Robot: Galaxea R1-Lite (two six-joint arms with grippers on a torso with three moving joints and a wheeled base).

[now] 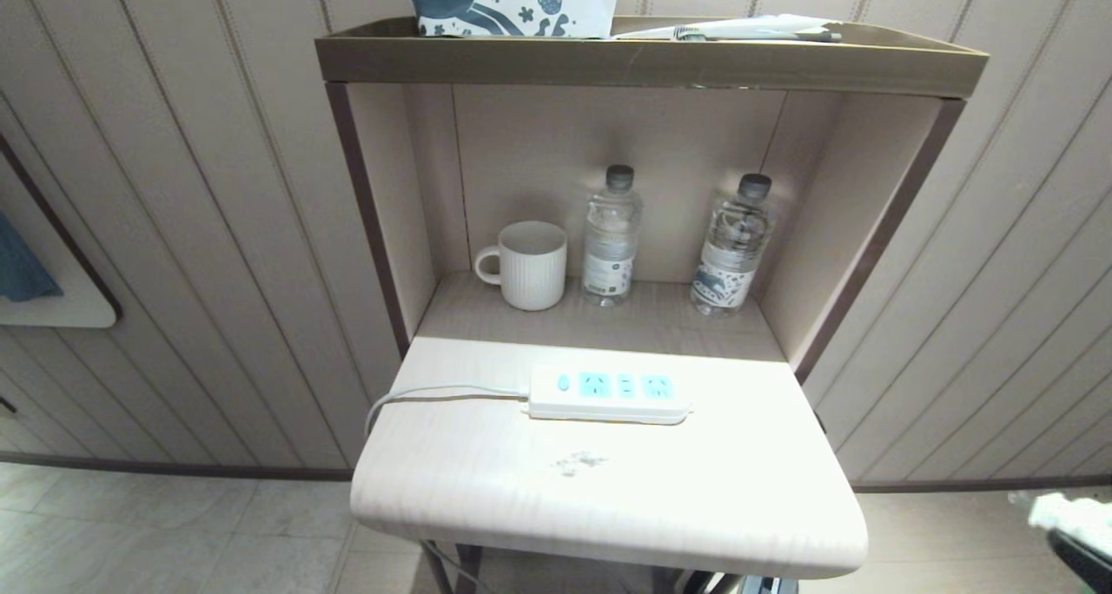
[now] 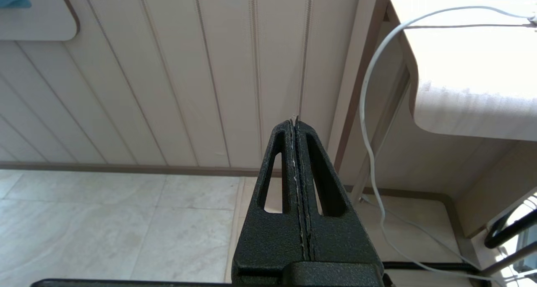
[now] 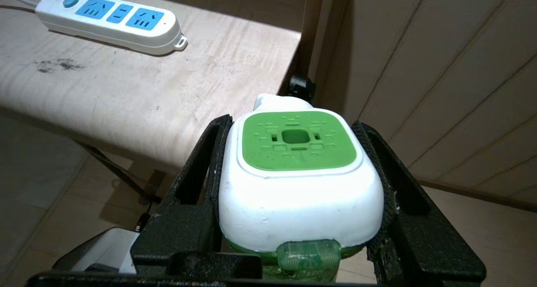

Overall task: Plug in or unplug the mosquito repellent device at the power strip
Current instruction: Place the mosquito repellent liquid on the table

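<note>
Right gripper (image 3: 293, 186), jaws clamped on the mosquito repellent device (image 3: 295, 173), nears the power strip (image 1: 610, 393); misaligned prongs could shove the loose strip. Left gripper (image 2: 297, 123) parked, jaws together.

The tissue box (image 1: 512, 2) at twelve o'clock is cut off by the top edge. At four o'clock, the mosquito repellent device (image 1: 1064, 514) is a blur, cut off too.

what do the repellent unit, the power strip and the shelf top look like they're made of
The mosquito repellent device: smooth white plastic body, probably; matte green cap with moulded vents; translucent green bottle below. The power strip: glossy white plastic, light-blue socket faces, judging by rounded moulded edges. The shelf top: pale wood-grain surface, veneer or laminate, cannot tell which; streaky grain and a dark smudge show.
</note>
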